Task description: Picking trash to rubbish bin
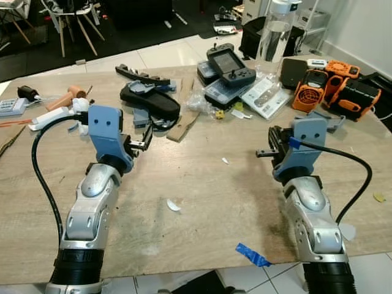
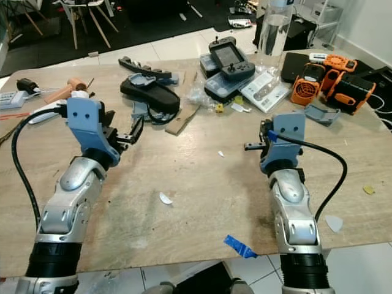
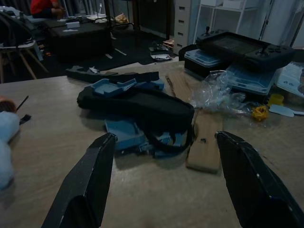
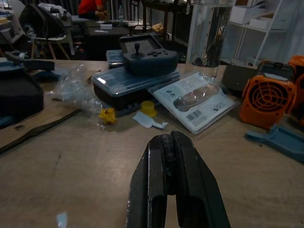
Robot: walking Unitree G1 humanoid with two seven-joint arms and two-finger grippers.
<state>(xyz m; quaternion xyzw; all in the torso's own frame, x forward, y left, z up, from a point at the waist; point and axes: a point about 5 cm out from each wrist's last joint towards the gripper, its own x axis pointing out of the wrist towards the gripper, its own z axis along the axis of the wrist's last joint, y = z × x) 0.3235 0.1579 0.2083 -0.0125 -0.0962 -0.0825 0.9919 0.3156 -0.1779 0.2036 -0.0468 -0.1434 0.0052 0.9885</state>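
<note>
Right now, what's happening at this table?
Nothing is held. Both arms reach over the wooden table. The left tool is open, aimed at the black case and crumpled clear plastic. The right tool is shut, hovering above bare wood. Small scraps lie loose: a white shard between the arms and blue tape at the near edge.

A light wooden counter (image 1: pixel 202 184) stands on a floor of white tiles (image 1: pixel 165 55). Farther back the floor is dark, with wooden chairs (image 1: pixel 70 18). White shelves (image 3: pixel 228 19) stand behind.
</note>
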